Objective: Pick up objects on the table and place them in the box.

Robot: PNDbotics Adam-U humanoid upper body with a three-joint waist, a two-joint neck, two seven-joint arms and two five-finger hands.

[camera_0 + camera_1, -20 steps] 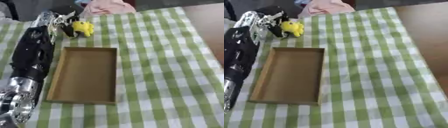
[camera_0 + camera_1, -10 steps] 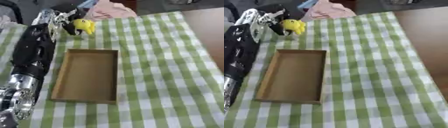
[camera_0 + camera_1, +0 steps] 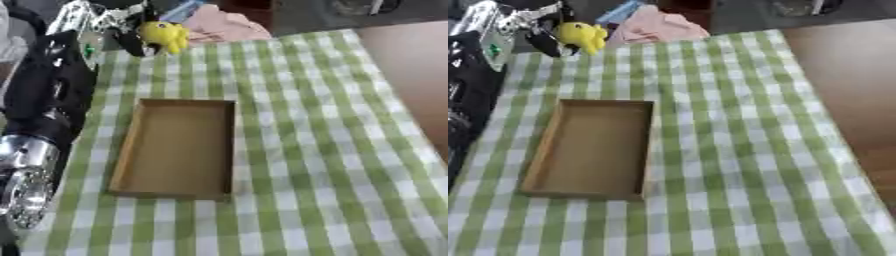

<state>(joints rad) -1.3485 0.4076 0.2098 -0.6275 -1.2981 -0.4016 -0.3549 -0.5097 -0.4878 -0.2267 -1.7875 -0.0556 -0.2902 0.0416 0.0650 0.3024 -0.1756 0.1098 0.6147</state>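
The fingers (image 3: pixel 131 37) of the left hand (image 3: pixel 109 22) are curled around a small yellow toy (image 3: pixel 164 35), and they hold it at the far left corner of the table (image 3: pixel 315 150). The toy is soft and rounded; I cannot make out more of its shape. It seems lifted above the cloth, but I cannot tell this for sure. Behind the hand, the black arm (image 3: pixel 48 90) with its silver joint (image 3: pixel 26 170) goes along the left edge of the table, just beside the box.

The box (image 3: pixel 179 147) is a shallow brown tray. It lies on the green and white checked cloth (image 3: pixel 737 150), nearer than the toy and apart from it, and nothing is inside. Beyond the far edge of the table lies a pink cloth (image 3: pixel 658 27), near the toy. The right hand does not show.
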